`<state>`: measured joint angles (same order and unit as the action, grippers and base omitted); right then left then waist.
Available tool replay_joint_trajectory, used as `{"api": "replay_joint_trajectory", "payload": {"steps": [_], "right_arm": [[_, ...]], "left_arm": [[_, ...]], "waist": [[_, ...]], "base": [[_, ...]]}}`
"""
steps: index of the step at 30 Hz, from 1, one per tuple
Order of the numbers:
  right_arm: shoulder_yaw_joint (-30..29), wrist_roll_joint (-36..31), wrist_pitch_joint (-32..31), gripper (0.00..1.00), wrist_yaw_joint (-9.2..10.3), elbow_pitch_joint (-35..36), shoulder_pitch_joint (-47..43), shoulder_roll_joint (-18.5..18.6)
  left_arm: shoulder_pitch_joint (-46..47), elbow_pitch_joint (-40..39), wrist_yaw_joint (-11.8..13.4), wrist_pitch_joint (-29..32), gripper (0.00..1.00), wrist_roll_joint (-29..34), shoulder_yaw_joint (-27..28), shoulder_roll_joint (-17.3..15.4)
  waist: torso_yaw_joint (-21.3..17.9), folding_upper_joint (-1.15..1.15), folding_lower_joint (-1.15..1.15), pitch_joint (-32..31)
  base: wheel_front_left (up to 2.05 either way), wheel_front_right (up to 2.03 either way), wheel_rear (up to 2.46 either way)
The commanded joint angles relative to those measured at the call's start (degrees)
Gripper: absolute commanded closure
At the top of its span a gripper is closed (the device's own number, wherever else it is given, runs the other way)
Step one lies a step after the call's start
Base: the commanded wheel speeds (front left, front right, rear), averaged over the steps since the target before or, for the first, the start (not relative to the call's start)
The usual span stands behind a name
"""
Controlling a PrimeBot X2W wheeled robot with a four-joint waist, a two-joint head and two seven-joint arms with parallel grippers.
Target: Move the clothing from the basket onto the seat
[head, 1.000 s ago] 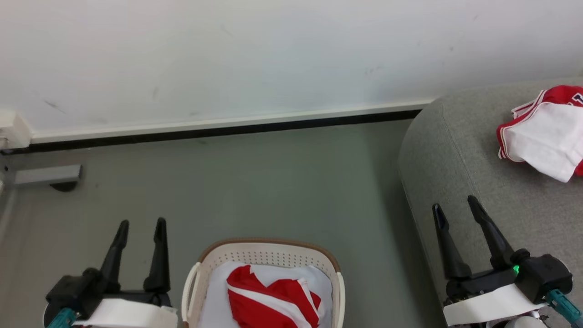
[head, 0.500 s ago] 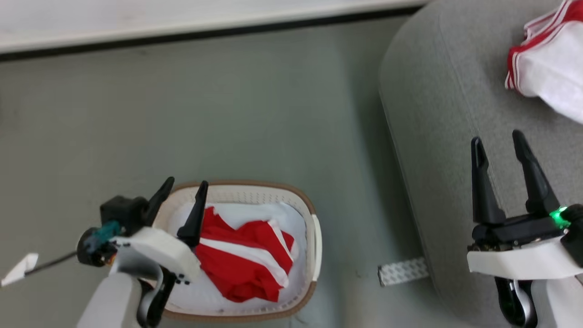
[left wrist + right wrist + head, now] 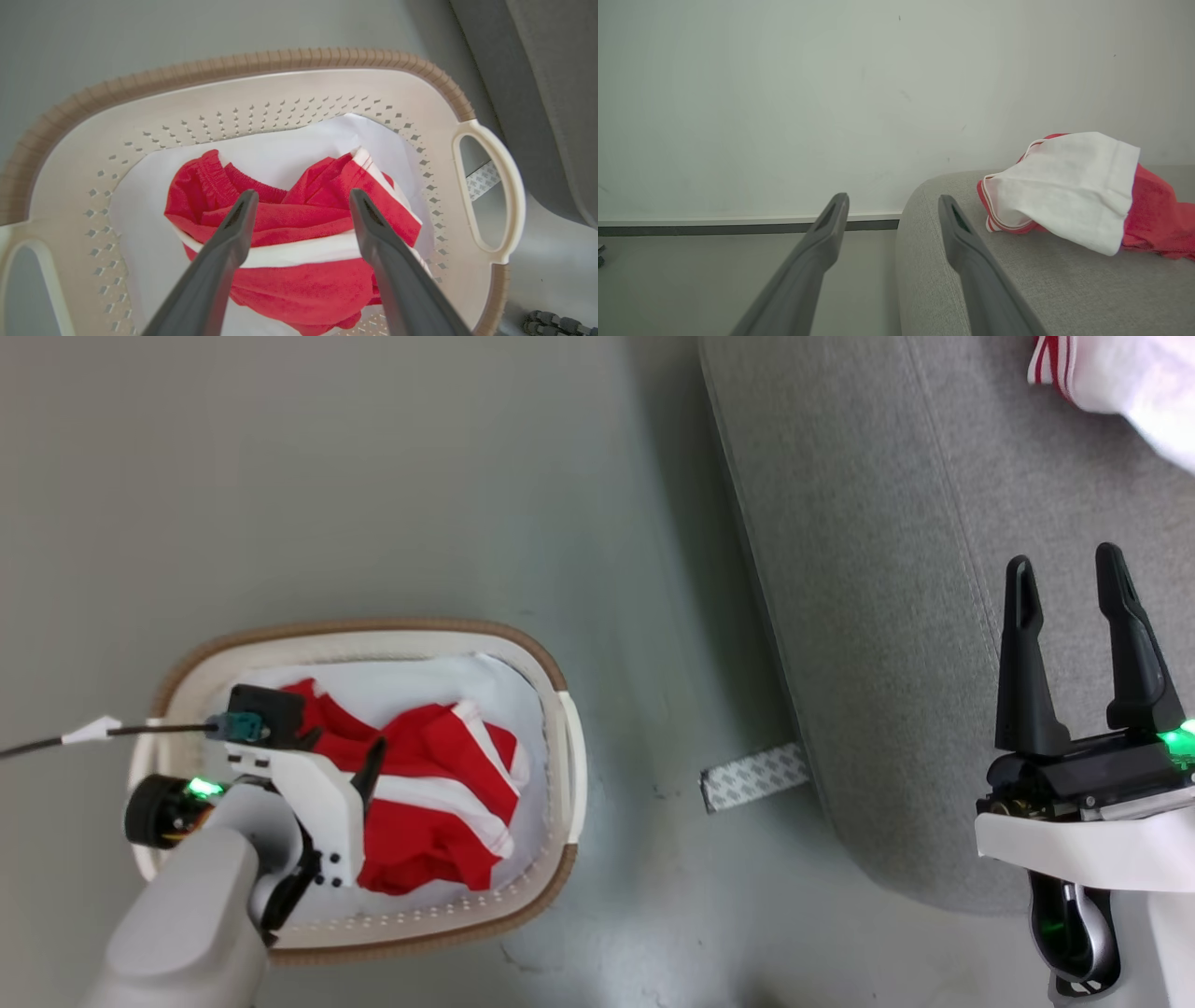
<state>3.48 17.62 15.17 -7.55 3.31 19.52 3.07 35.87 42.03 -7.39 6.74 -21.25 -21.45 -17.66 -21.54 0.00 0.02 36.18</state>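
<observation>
Because the pale forearm [image 3: 177,915] lies across the basket [image 3: 373,627] in the head view, the near-left rim is hidden, and so is most of 1 finger of the left hand [image 3: 303,195]. From its wrist view, that hand is open, its 2 dark tapered fingers spread over the clothing [image 3: 303,284]. Whether the tips touch the fabric cannot be told. The clothing is a crumpled red heap of soft, nappy cloth with a white band and a gathered waist. It lies inside the basket on a smooth white pad [image 3: 280,149]. The basket is oval cream plastic with rows of small holes, a ribbed brown rim and loop handles.

The right hand [image 3: 1064,560] is open and holds nothing, hanging over the sofa [image 3: 887,569], a grey woven shape with a rounded edge and a seam, cut off at the frame. On it lies a second garment [image 3: 1064,196], white over red with striped trim, cut off at the frame edge. A patterned strip [image 3: 754,775] lies on the floor [image 3: 373,476] at the sofa's foot.
</observation>
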Motion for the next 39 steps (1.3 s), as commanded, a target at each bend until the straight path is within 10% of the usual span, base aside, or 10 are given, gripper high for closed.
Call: {"api": "replay_joint_trajectory", "payload": {"steps": [1,18,19,20,21,39], "right_arm": [[0.09,1.09,-0.04,0.0,0.13,0.58,0.51,-0.22],[0.25,4.85,-0.04,0.0,0.13,1.27,1.91,-0.24],[0.24,4.92,-0.04,0.0,0.13,1.18,1.97,-0.25],[0.22,4.92,-0.04,0.0,0.13,1.11,2.09,-0.25],[0.19,4.9,-0.04,0.0,0.13,0.99,2.18,-0.25],[-0.05,-2.13,-0.04,0.0,0.13,-3.73,-0.56,-0.15]], "left_arm": [[1.61,1.52,-0.15,0.25,0.0,-0.24,-1.26,-1.14],[11.72,13.15,-0.07,8.49,0.0,-2.38,-27.67,-7.46],[12.11,13.29,-0.07,8.33,0.15,-3.27,-28.46,-7.62],[12.44,13.3,-0.07,7.79,0.8,-4.03,-29.03,-7.69],[12.76,13.3,-0.09,7.34,1.0,-4.54,-29.59,-7.74],[7.48,15.08,-0.07,-13.39,1.0,-17.31,-33.44,1.73]], "waist": [[-2.32,0.0,-0.02,3.87],[-4.05,0.0,-0.02,11.82],[-4.04,0.0,-0.02,11.91],[-4.03,0.0,-0.02,11.96],[-4.0,0.0,-0.02,11.95],[5.01,0.0,-0.02,-12.03]], "base": [[0.0,0.0,0.0],[0.0,0.0,0.0],[0.0,0.0,0.0],[0.0,0.0,0.0],[0.0,0.0,0.0],[0.0,0.0,0.0]]}}
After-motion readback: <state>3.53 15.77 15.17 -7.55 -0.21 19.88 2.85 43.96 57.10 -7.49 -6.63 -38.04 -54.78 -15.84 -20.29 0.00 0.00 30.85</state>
